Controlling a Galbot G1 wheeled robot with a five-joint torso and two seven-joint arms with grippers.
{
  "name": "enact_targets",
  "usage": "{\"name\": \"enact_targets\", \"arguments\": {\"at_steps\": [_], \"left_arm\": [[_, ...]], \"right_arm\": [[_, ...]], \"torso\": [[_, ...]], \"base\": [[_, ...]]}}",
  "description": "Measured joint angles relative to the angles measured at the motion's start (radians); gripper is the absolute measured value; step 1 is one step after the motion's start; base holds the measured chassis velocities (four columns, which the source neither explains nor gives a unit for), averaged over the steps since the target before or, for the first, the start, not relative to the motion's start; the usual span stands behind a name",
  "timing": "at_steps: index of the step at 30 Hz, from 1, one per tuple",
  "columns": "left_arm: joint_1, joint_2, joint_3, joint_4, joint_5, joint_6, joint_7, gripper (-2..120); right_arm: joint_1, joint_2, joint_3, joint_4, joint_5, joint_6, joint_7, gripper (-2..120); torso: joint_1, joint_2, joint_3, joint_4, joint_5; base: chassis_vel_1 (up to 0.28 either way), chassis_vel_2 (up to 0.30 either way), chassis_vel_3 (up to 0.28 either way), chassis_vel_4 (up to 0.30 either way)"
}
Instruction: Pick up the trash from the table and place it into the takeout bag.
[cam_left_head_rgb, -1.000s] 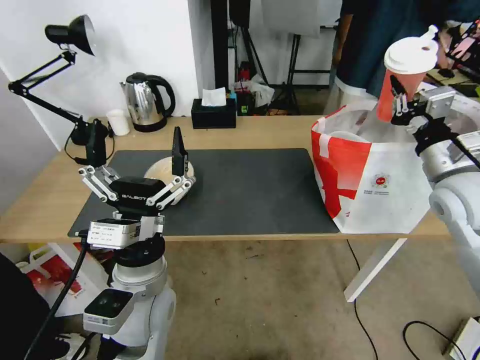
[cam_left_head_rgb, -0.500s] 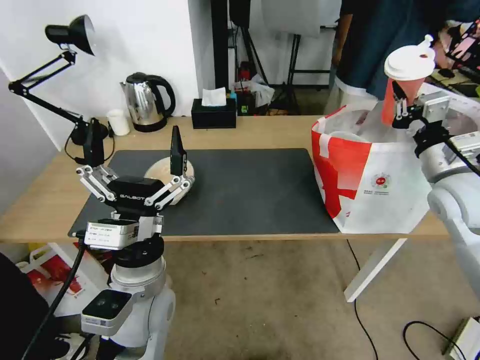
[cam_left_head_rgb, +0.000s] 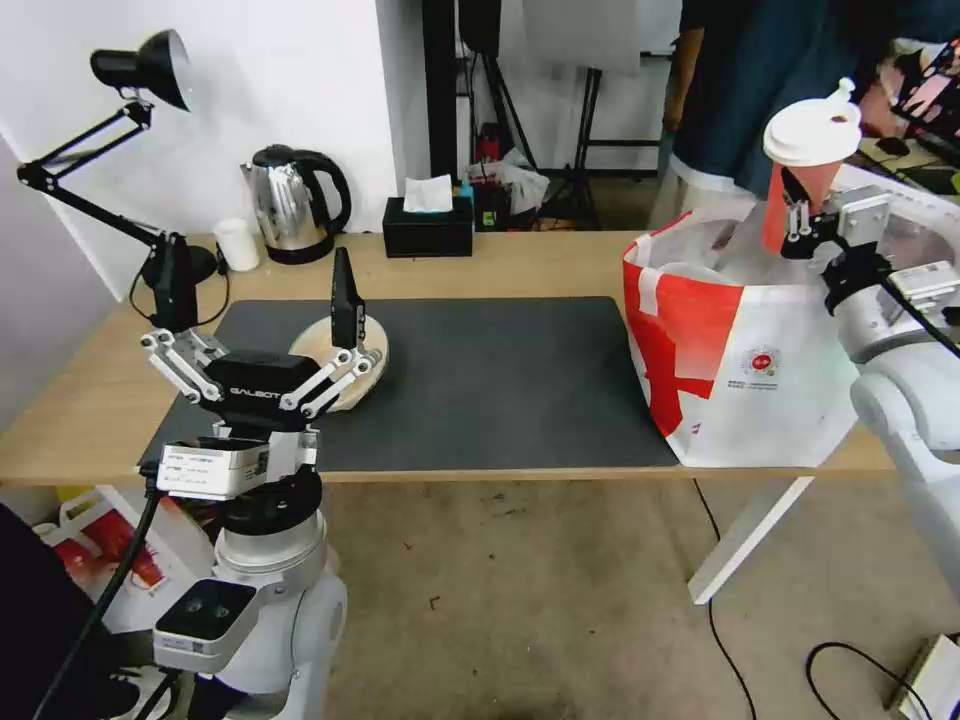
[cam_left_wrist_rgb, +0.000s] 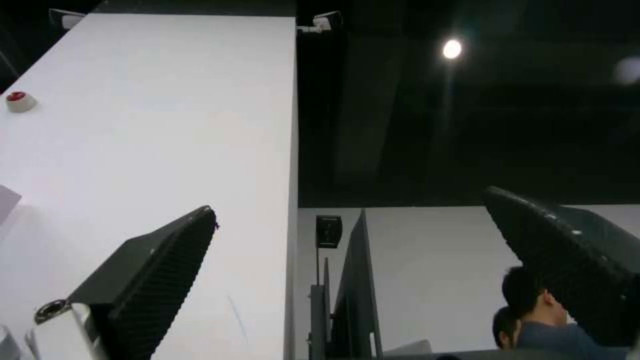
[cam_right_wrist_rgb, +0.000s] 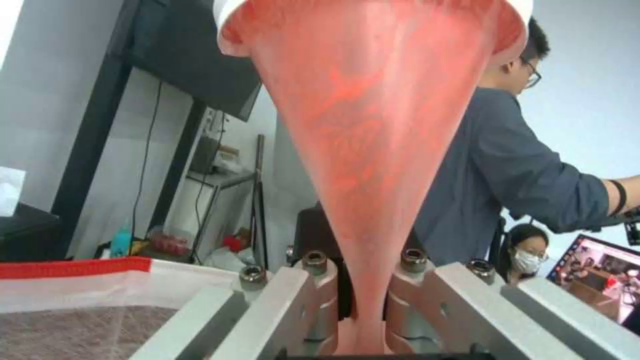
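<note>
Head view: at upper right, the right gripper (cam_left_head_rgb: 795, 215) is clamped on the tall red cup with white lid (cam_left_head_rgb: 800, 165), above the large red-and-white takeout bag (cam_left_head_rgb: 745, 370) on the light-wood surface (cam_left_head_rgb: 520, 265). At left, the left gripper (cam_left_head_rgb: 255, 290) is spread wide, empty, before the shallow beige round bowl (cam_left_head_rgb: 372, 352).

Left wrist view: left gripper fingers (cam_left_wrist_rgb: 150, 280) are apart.

Right wrist view: the cup (cam_right_wrist_rgb: 370, 130) is pinched at centre.

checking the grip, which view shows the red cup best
The head view: the whole red cup, white lid on, is held by the right gripper over the takeout bag. The right wrist view shows its squeezed wall close up; the left wrist view faces away.
</note>
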Motion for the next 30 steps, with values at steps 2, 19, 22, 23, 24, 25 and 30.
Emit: {"name": "enact_targets", "arguments": {"at_steps": [2, 19, 22, 23, 24, 25, 30], "left_arm": [[0.005, 0.0, 0.0, -0.005, 0.0, 0.0, 0.0, 100], [0.025, 0.0, -0.001, -0.027, 0.0, -0.007, 0.0, 100], [0.026, 0.0, -0.001, -0.029, 0.0, -0.007, 0.0, 100], [0.026, 0.0, -0.001, -0.03, 0.0, -0.007, 0.0, 100], [0.025, 0.0, 0.0, -0.031, 0.0, -0.007, 0.0, 100], [0.025, 0.0, 0.001, -0.031, 0.0, -0.007, 0.0, 100], [0.024, 0.0, 0.004, -0.031, 0.0, -0.007, 0.0, 100]], "right_arm": [[-0.001, 0.001, 0.0, -0.007, -0.005, 0.0, 0.004, 2], [-0.009, -0.01, -0.006, -0.011, -0.022, -0.028, 0.023, 41], [-0.013, -0.018, -0.011, -0.007, -0.022, -0.048, 0.021, 52], [-0.015, -0.023, -0.012, -0.005, -0.022, -0.059, 0.017, 57], [-0.017, -0.028, -0.012, -0.003, -0.022, -0.077, 0.008, 61], [-0.017, -0.034, -0.012, 0.003, -0.021, -0.11, -0.006, 67], [-0.004, -0.046, -0.01, 0.018, -0.009, -0.216, -0.047, 80]], "torso": [[0.0, 0.0, 0.0, 0.0, 0.0], [0.0, 0.0, 0.0, 0.0001, 0.0], [0.0, 0.0, 0.0, 0.0001, 0.0], [0.0, 0.0, 0.0, 0.0, 0.0], [0.0, 0.0, 0.0, 0.0001, 0.0], [0.0, 0.0, 0.0, 0.0, 0.0], [0.0, 0.0, 0.0, 0.0, 0.0]], "base": [[0.0, 0.0, 0.0, 0.0], [0.0, 0.0, 0.0, 0.0], [0.0, 0.0, 0.0, 0.0], [0.0, 0.0, 0.0, 0.0], [0.0, 0.0, 0.0, 0.0], [0.0, 0.0, 0.0, 0.0], [0.0, 0.0, 0.0, 0.0]]}}
